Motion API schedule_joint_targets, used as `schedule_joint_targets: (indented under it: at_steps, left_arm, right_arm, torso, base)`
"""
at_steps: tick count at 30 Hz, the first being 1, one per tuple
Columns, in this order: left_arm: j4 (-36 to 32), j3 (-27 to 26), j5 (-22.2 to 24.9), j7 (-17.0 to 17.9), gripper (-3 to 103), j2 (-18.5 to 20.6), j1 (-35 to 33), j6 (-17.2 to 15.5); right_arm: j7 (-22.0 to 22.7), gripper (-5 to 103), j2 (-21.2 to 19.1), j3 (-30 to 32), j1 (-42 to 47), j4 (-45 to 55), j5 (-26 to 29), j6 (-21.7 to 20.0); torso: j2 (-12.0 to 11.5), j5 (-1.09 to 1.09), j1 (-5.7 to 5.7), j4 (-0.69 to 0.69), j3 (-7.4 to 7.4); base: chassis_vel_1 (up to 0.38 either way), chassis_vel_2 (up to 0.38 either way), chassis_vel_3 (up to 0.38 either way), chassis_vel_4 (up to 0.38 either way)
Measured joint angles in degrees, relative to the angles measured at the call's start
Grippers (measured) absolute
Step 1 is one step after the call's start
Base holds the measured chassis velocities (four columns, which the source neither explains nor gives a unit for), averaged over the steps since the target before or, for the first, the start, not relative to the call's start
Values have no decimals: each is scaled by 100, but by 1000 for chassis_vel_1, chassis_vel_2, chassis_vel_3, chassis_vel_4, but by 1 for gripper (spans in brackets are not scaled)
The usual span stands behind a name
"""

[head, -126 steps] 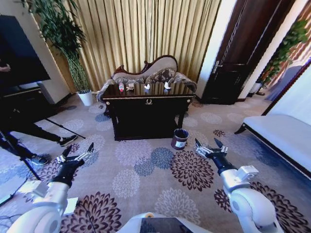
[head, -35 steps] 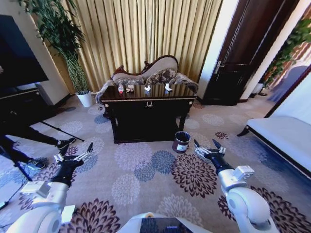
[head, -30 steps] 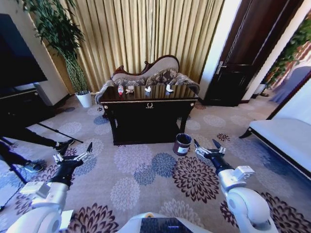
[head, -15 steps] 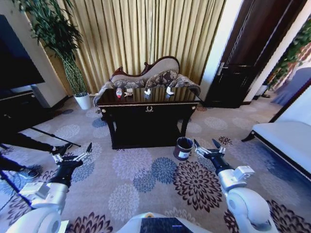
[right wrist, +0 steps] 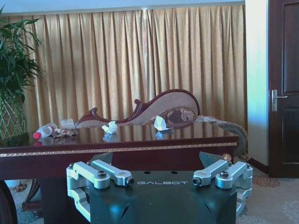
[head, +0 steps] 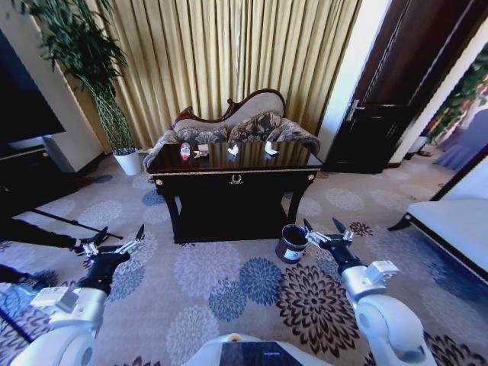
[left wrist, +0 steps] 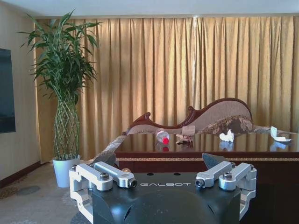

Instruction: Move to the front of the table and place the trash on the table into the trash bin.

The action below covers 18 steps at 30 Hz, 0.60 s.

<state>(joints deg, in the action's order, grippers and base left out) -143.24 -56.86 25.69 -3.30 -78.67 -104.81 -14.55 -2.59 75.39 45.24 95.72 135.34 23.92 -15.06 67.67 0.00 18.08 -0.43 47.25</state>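
Maroon trash bin (head: 292,243) on carpet just beside right gripper (head: 329,235), fingers spread, empty; left gripper (head: 113,246) spread too, well apart from table (head: 236,181).

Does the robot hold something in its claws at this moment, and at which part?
Nothing is held. The left claw and the right claw are both open and empty above the carpet, and the trash lies on the table.
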Motion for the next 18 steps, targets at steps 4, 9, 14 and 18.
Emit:
schedule_joint_targets:
  at_steps: [4, 9, 14, 18]
  left_arm:
    - [0, 5, 0, -3, 100, 0, 0, -1]
    - [0, 12, 0, -12, 100, -2, -1, 0]
    - [0, 12, 1, -13, 100, -2, -3, 2]
    - [0, 12, 1, -14, 100, -5, -3, 4]
  right_arm:
    - [-3, 100, 0, -5, -4, -3, -2, 0]
    - [-8, 100, 1, -24, -10, -13, -10, 0]
    - [-11, 100, 3, -35, -15, -16, -16, 0]
    - [-12, 100, 8, -37, -13, -19, -18, 0]
  torso:
    - [0, 0, 0, 0, 0]
    - [0, 0, 1, 0, 1]
    - [0, 0, 0, 0, 0]
    - [0, 0, 0, 0, 0]
  base:
    - [-147, 161, 156, -167]
    - [-144, 142, 142, -154]
    - [-139, 122, 130, -130]
    - [-125, 144, 141, -134]
